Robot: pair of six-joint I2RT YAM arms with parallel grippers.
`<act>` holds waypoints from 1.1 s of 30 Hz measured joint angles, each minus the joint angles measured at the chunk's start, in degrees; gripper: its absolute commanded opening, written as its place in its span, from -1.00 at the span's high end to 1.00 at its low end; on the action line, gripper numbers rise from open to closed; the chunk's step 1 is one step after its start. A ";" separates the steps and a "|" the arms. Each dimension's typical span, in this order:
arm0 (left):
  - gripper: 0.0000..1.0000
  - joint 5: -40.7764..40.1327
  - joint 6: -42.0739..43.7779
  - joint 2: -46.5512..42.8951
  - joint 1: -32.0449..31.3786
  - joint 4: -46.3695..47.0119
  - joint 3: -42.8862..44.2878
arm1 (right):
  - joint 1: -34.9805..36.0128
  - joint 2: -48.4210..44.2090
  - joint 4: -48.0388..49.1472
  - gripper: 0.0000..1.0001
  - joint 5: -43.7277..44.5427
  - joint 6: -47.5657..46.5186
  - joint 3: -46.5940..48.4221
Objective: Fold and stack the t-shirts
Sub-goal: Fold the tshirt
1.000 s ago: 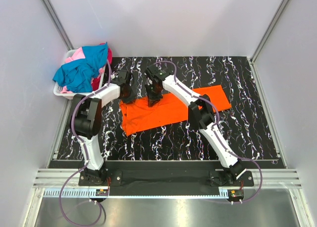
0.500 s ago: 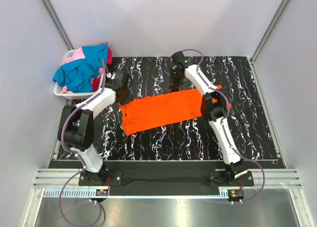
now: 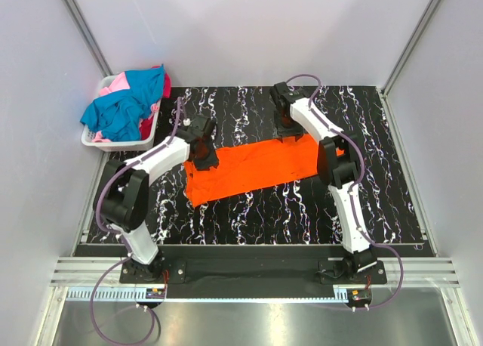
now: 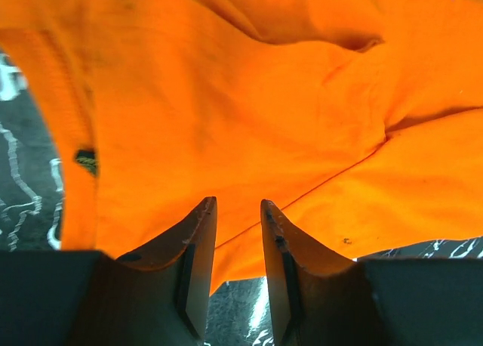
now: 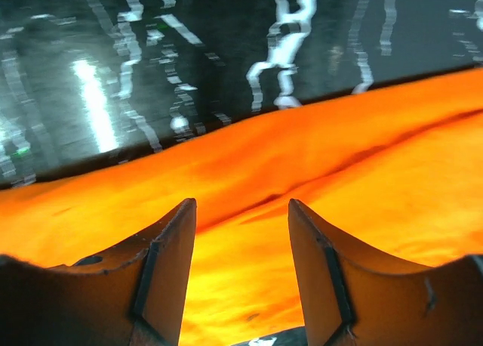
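The vivid orange t-shirt [image 3: 253, 165] lies as a long strip across the middle of the black marbled table [image 3: 249, 210]. My left gripper [image 3: 202, 154] hovers over the shirt's left end; in the left wrist view its jaws [image 4: 235, 202] stand a little apart with nothing between them, the orange cloth [image 4: 226, 112] just beyond. My right gripper [image 3: 287, 127] is at the shirt's far edge; in the right wrist view it [image 5: 241, 202] is open and empty above the orange cloth [image 5: 317, 172]. Teal-blue [image 3: 124, 108], pink [image 3: 113, 84] and red [image 3: 164, 85] shirts are heaped in the basket.
The white slatted basket [image 3: 113, 143] stands at the table's far left corner, beside the left arm. Grey walls close the table in on three sides. Bare table shows in front of the shirt and at the right [image 3: 385, 172].
The right gripper moved from the shirt's left part out to the far edge, and the shirt now lies drawn out longer. The left gripper moved onto the shirt's left end.
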 measured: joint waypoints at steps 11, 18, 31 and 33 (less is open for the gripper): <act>0.31 -2.10 -0.17 5.64 -0.94 -2.97 2.89 | -2.54 -2.05 -0.50 -0.14 2.91 2.12 -6.86; 0.30 -2.84 -0.55 9.66 -0.94 -5.35 6.73 | -9.60 -6.43 1.14 -0.13 -2.03 5.51 -13.53; 0.30 -2.47 -0.57 22.82 1.22 -10.82 23.08 | -10.78 -14.58 9.49 -0.08 -13.27 11.54 -30.25; 0.30 -2.43 -0.59 24.44 1.84 -11.37 25.57 | -10.69 -16.17 10.69 -0.08 -14.95 12.61 -32.87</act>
